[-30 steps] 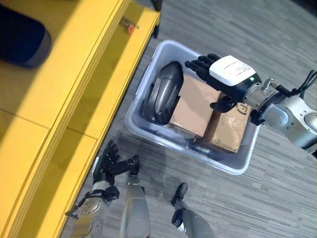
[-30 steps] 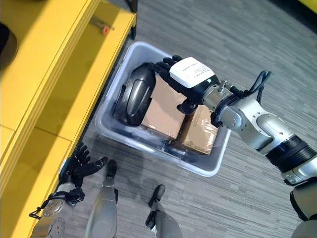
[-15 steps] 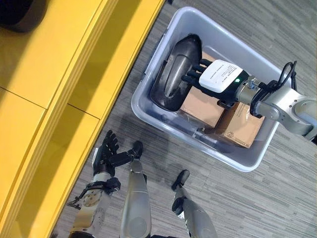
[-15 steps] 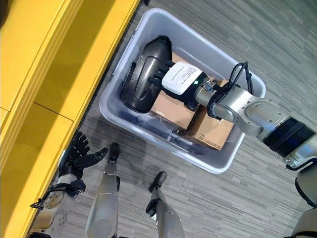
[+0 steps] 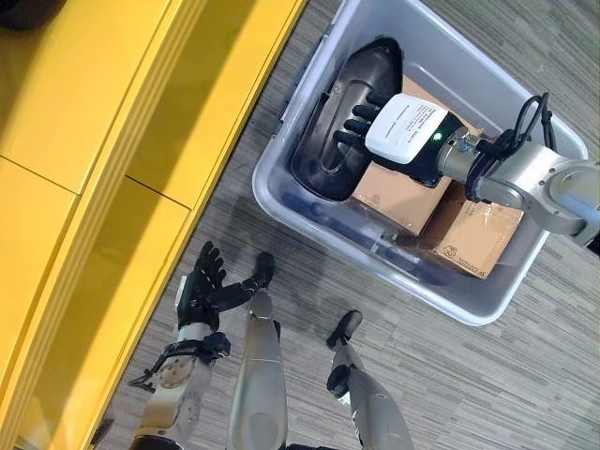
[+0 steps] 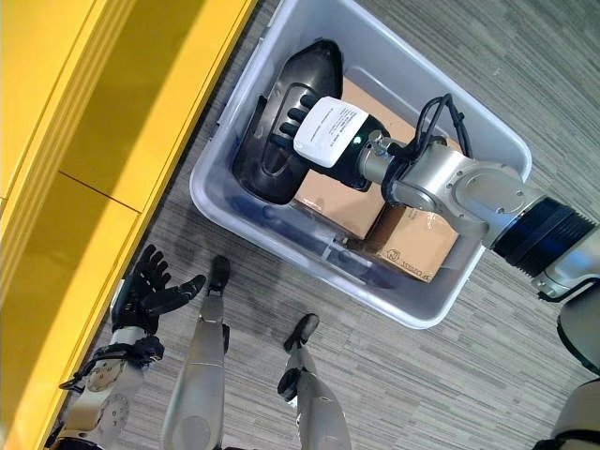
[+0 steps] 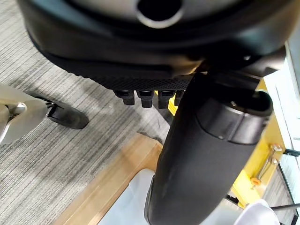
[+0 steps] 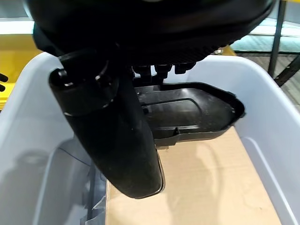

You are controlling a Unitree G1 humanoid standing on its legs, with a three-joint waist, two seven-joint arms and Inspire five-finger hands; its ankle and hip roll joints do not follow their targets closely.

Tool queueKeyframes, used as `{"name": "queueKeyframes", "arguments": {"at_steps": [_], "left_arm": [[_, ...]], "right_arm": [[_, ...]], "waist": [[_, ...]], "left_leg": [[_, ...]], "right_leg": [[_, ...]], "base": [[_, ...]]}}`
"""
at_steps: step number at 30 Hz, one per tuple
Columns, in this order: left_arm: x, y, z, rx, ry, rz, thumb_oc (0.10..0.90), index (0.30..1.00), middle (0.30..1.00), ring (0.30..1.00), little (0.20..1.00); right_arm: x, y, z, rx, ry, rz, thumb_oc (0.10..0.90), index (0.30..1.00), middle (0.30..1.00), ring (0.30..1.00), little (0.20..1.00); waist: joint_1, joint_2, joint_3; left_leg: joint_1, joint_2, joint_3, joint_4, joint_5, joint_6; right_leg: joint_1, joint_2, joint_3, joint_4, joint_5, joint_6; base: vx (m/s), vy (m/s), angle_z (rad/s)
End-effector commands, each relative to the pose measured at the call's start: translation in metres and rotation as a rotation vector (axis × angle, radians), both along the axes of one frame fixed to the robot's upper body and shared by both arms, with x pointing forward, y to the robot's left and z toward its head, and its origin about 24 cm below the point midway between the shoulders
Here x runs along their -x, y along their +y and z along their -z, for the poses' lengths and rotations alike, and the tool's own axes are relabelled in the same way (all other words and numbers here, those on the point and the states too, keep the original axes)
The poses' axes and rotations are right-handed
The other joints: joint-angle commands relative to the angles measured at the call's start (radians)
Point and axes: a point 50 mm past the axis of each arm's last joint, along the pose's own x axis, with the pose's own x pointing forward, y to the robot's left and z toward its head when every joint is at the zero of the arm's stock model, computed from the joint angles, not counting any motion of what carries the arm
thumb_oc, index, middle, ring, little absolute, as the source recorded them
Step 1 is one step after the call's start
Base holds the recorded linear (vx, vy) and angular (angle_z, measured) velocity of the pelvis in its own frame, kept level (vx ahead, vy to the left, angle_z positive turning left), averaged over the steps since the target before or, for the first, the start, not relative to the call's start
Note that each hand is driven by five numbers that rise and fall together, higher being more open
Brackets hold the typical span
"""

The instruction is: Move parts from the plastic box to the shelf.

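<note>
A grey plastic box (image 5: 277,184) stands on the floor beside the yellow shelf (image 5: 112,131). Inside it a large black moulded part (image 5: 328,150) leans against the wall nearest the shelf, next to two cardboard boxes (image 5: 403,195) (image 5: 473,236). My right hand (image 5: 405,129), white cover on its back, is low in the box. It is open, with straight fingers (image 5: 352,118) lying on the black part. In the right wrist view the black part (image 8: 187,110) sits just past the fingers, above the cardboard (image 8: 201,183). My left hand (image 5: 201,294) hangs open with spread fingers by the shelf's foot.
The shelf runs along the whole left side, close to the box's rim. Grey plank floor (image 5: 487,375) lies open to the right of the box and below it. A wooden edge (image 7: 108,183) and a yellow frame (image 7: 262,173) appear in the left wrist view.
The camera has shifted. My right hand has gone from above the cardboard box down and across to the black part, its fingers now on it. The left hand has sunk a little and shifted sideways.
</note>
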Motion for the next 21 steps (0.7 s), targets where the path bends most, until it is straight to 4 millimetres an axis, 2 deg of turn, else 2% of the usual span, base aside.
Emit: {"name": "queueKeyframes", "arguments": {"at_steps": [1, 3, 12, 21], "left_arm": [[-0.001, 0.005, -0.037, -0.041, -0.184, 0.001, 0.9, 1.0, 1.0, 1.0, 1.0], [-0.001, 0.005, -0.039, -0.037, -0.194, -0.004, 0.9, 1.0, 1.0, 1.0, 1.0], [0.001, 0.007, -0.045, -0.035, -0.227, -0.013, 0.9, 1.0, 1.0, 1.0, 1.0], [0.004, 0.008, -0.065, -0.036, -0.318, -0.001, 0.9, 1.0, 1.0, 1.0, 1.0]], "right_arm": [[0.012, 0.0, -0.057, 0.004, -0.213, -0.025, 0.9, 1.0, 1.0, 1.0, 1.0], [0.011, 0.001, -0.058, 0.013, -0.224, -0.028, 0.9, 1.0, 1.0, 1.0, 1.0], [0.012, -0.001, -0.068, 0.044, -0.281, -0.014, 0.9, 1.0, 1.0, 1.0, 1.0], [0.017, -0.014, -0.099, 0.078, -0.41, 0.041, 0.9, 1.0, 1.0, 1.0, 1.0]], "waist": [[0.011, -0.009, 0.011], [0.011, -0.013, 0.011], [0.009, -0.011, 0.011], [-0.008, -0.002, 0.011]], "left_leg": [[-0.039, 0.06, 0.034, 0.003, 0.051, -0.055], [-0.042, 0.056, 0.024, 0.007, 0.028, -0.066], [-0.135, 0.034, 0.005, 0.039, 0.013, -0.064], [-0.279, -0.013, -0.027, 0.112, -0.035, -0.044]], "right_leg": [[0.141, -0.053, 0.014, 0.079, -0.127, 0.047], [0.146, -0.05, 0.02, 0.078, -0.144, 0.048], [0.095, -0.044, 0.009, 0.076, -0.15, 0.047], [0.007, -0.056, 0.023, 0.098, -0.159, 0.053]], "base": [[0.01, -0.02, 0.03], [0.04, -0.036, 0.04], [0.02, -0.028, 0.05], [0.02, -0.019, 0.05]]}}
